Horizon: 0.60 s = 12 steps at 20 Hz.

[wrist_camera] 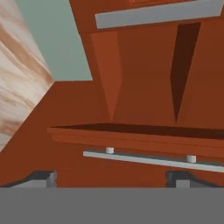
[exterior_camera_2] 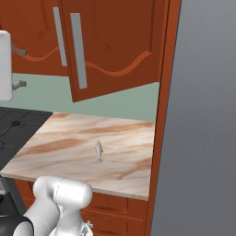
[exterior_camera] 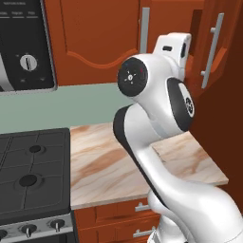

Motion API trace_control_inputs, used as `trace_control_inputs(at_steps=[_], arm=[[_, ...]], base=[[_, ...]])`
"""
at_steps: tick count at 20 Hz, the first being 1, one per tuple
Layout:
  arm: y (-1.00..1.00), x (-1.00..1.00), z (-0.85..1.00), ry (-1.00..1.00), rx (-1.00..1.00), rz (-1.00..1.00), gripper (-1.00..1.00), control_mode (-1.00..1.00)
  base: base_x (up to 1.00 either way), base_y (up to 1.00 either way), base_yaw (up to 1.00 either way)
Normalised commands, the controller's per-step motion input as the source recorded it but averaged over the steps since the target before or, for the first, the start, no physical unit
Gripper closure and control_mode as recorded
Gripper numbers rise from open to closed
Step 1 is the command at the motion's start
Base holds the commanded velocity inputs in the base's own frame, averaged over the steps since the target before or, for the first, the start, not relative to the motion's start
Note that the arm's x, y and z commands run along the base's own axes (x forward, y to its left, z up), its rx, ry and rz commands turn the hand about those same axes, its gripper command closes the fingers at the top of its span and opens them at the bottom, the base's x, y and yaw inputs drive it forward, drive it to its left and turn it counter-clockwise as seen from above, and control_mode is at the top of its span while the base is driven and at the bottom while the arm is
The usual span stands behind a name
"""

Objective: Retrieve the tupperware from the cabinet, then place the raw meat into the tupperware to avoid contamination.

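Note:
The cabinet (exterior_camera_2: 115,41) is red-brown, and its right door (exterior_camera: 209,42) stands slightly ajar. My hand (exterior_camera: 173,47) is raised in front of that door's long grey handle (exterior_camera: 211,50). In the hand view my gripper (wrist_camera: 110,178) is open, its two dark fingertips (wrist_camera: 41,177) set wide apart. The grey handle bar (wrist_camera: 153,160) lies just beyond them, untouched. Nothing is between the fingers. The raw meat (exterior_camera_2: 98,151), a tiny silvery fish-shaped sliver, lies on the marble counter (exterior_camera_2: 60,138). The tupperware is out of view.
A black stove (exterior_camera: 28,175) adjoins the counter on the left, with a microwave (exterior_camera: 23,42) above it. A tall grey panel (exterior_camera_2: 207,115) bounds the counter on the right. Low drawers (exterior_camera: 137,213) run under the counter's front edge. The left door's handle (exterior_camera: 144,28) is beside my hand.

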Motion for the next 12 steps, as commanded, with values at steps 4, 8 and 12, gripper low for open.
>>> trace_control_inputs(at_steps=[4,8,12], arm=[[-0.08,0.24,-0.14,0.01,0.0,-0.1,-1.0,-1.0],[0.0,0.26,-0.04,0.0,0.0,-0.06,-1.0,-1.0],[0.0,0.24,-0.01,0.0,0.0,0.0,-1.0,-1.0]], base=[[0.0,0.0,0.0],[0.0,0.0,0.0],[0.0,0.0,0.0]])
